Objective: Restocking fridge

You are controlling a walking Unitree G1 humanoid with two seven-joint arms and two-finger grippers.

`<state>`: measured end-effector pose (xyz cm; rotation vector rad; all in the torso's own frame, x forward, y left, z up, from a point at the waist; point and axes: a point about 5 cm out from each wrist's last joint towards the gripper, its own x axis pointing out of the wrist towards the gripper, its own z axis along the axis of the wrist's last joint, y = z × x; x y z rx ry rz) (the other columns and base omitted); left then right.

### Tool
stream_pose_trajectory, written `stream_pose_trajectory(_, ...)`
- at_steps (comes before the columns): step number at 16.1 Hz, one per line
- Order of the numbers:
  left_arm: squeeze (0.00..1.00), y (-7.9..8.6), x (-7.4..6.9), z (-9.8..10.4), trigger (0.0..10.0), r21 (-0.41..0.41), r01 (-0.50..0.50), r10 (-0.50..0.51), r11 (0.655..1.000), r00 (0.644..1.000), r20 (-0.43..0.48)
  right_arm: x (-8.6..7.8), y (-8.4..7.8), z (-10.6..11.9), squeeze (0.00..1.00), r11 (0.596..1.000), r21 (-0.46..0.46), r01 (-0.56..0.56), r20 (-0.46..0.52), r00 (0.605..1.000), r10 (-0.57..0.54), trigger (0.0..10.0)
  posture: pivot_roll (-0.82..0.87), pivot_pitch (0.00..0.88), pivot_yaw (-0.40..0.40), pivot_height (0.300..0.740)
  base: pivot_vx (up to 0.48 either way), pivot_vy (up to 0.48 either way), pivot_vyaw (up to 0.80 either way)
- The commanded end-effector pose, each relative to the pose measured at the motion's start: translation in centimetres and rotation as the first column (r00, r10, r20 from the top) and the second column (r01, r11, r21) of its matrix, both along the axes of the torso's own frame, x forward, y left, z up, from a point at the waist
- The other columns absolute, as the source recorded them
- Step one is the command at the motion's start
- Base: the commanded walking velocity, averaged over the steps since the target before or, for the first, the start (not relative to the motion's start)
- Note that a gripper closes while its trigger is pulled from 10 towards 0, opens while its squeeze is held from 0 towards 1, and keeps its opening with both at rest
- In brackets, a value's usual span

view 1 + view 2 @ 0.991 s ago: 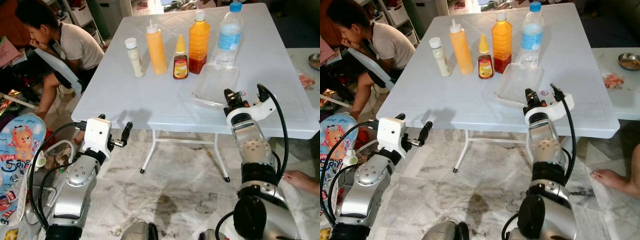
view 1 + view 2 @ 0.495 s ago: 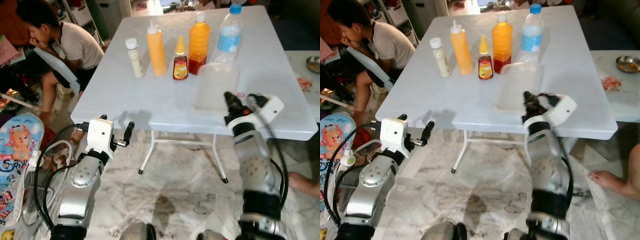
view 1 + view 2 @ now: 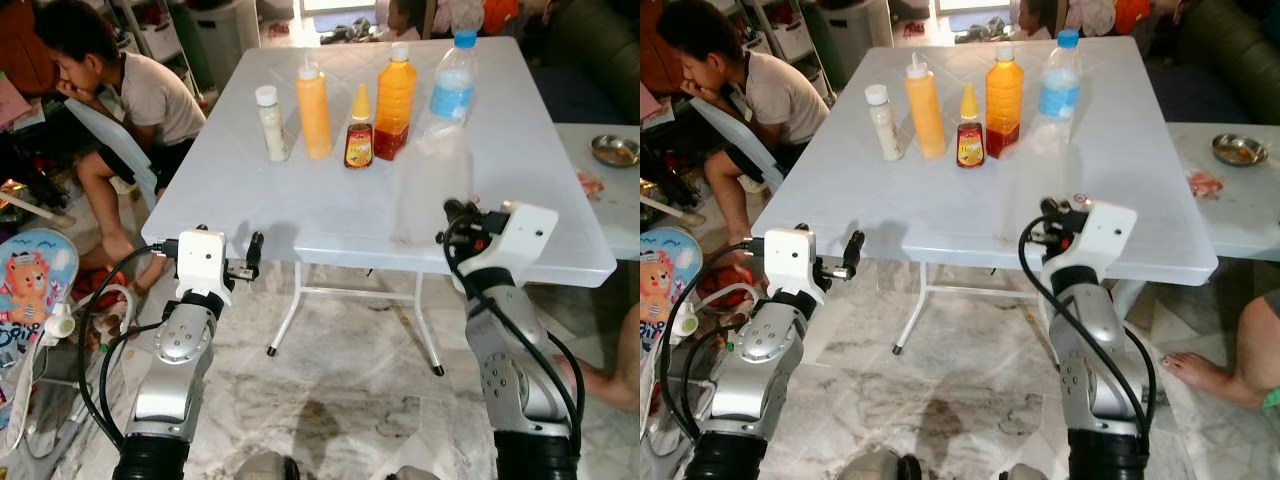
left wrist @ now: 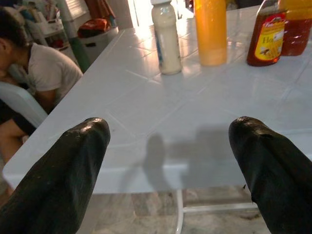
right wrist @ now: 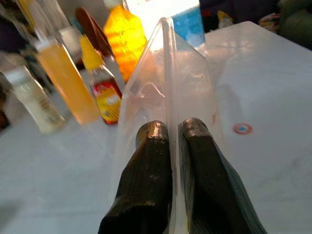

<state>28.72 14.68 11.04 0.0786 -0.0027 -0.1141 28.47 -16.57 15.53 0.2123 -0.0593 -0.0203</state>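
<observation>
On the white table [image 3: 300,200] stand a small white bottle [image 3: 269,122], an orange squeeze bottle [image 3: 314,108], a honey bottle [image 3: 359,127], an orange juice bottle [image 3: 396,87] and a water bottle [image 3: 452,82]. My right gripper [image 3: 455,215] is shut on the rim of a clear plastic tray [image 3: 432,185], which stands on edge above the table's front right part. The right wrist view shows both fingers [image 5: 146,161] pinching the tray [image 5: 168,83]. My left gripper [image 3: 240,268] hovers open just before the table's front edge, nothing between its fingers [image 4: 73,165].
A person [image 3: 120,90] sits on a chair at the table's left side. A second table at the right holds a metal bowl [image 3: 610,150]. Another person's foot [image 3: 1200,375] rests on the marble floor at right. A child's seat [image 3: 35,285] lies on the floor at left.
My right gripper has raised the clear tray off the table and tipped it from flat to standing on edge. The camera has drawn back a little.
</observation>
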Motion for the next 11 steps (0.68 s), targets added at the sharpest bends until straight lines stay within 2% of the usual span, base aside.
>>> stream_pose_trajectory(1,0.0,0.2,0.1,-0.1,10.0,0.008,-0.011,0.011,1.0,1.0,-0.002,0.0,0.6,0.4,0.0,0.999,-0.03,-0.022,0.014,1.0,0.022,10.0,-0.07,0.007,0.081,0.74,0.0,0.0,0.0)
stream_pose_trajectory(3,0.0,0.0,0.0,-0.4,10.0,-0.003,-0.008,0.008,1.0,1.0,-0.009,0.1,0.5,0.3,0.0,0.996,-0.088,-0.018,0.015,1.0,0.019,10.0,-0.08,0.01,0.079,0.74,0.0,0.0,0.0)
stream_pose_trajectory(5,0.0,-0.2,-0.1,-0.5,10.0,-0.006,-0.006,0.006,1.0,1.0,-0.011,-0.1,0.7,-0.1,0.0,0.997,-0.068,-0.041,-0.015,0.999,0.04,10.0,-0.08,0.016,0.078,0.74,0.0,0.0,0.0)
stream_pose_trajectory(6,0.0,-0.2,-0.1,-0.5,10.0,-0.007,-0.008,0.008,1.0,1.0,-0.012,-0.2,0.7,-0.2,0.0,0.995,-0.092,-0.046,-0.026,0.999,0.043,10.0,-0.08,0.018,0.077,0.74,0.0,0.0,0.0)
stream_pose_trajectory(9,0.0,-0.1,-0.2,-0.6,10.0,-0.007,-0.011,0.011,1.0,1.0,-0.015,-0.5,0.1,-0.9,0.0,0.999,-0.031,-0.024,-0.045,0.999,0.022,10.0,-0.08,0.024,0.074,0.74,0.0,0.0,0.0)
stream_pose_trajectory(11,0.0,-0.1,-0.2,-0.6,10.0,-0.006,-0.011,0.011,1.0,1.0,-0.015,-0.4,-0.3,-1.2,0.0,0.999,-0.048,-0.001,-0.06,0.998,-0.001,10.0,-0.08,0.026,0.074,0.74,-0.24,0.0,0.0)
